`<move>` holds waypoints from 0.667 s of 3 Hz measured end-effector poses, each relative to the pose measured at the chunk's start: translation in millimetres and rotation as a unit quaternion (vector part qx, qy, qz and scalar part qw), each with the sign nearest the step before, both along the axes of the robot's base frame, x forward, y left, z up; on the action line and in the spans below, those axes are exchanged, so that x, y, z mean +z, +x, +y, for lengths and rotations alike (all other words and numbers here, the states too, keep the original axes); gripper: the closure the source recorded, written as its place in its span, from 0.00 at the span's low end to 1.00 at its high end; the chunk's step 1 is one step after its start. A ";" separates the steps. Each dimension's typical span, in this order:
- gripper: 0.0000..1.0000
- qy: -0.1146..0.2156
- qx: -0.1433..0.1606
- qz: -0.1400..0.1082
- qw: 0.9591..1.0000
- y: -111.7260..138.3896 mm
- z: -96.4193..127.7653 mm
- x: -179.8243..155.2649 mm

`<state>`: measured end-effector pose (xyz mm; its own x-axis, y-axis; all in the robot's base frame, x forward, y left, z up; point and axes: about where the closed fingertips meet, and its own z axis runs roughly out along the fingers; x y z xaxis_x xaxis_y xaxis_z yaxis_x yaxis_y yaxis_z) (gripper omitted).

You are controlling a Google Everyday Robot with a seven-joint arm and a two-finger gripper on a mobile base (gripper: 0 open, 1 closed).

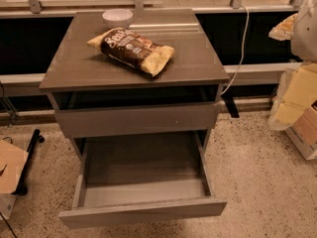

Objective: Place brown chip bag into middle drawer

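The brown chip bag [132, 50] lies flat on the cabinet top [193, 66], its yellow-tan ends pointing back left and front right. The middle drawer [143, 209] is pulled far out at the bottom of the cabinet, and its bare grey floor [143, 165] holds nothing. My gripper [285, 29] shows only partly at the right edge, on the white arm [304, 29]. It is well to the right of the bag, above the cabinet top, and holds nothing I can see.
A small white bowl [117, 18] stands at the back of the cabinet top, behind the bag. Another grey drawer front [136, 119] sits above the open drawer. Cardboard boxes [299, 108] stand on the floor at the right. A white cable [242, 48] hangs behind the cabinet.
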<state>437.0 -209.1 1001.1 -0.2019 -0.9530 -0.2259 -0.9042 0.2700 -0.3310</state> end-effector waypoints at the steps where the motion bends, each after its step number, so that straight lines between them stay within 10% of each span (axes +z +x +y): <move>1: 0.00 0.004 0.000 -0.004 1.000 1.9 1.4 1.2; 2: 0.00 0.053 0.000 -0.032 0.998 24.2 15.1 7.0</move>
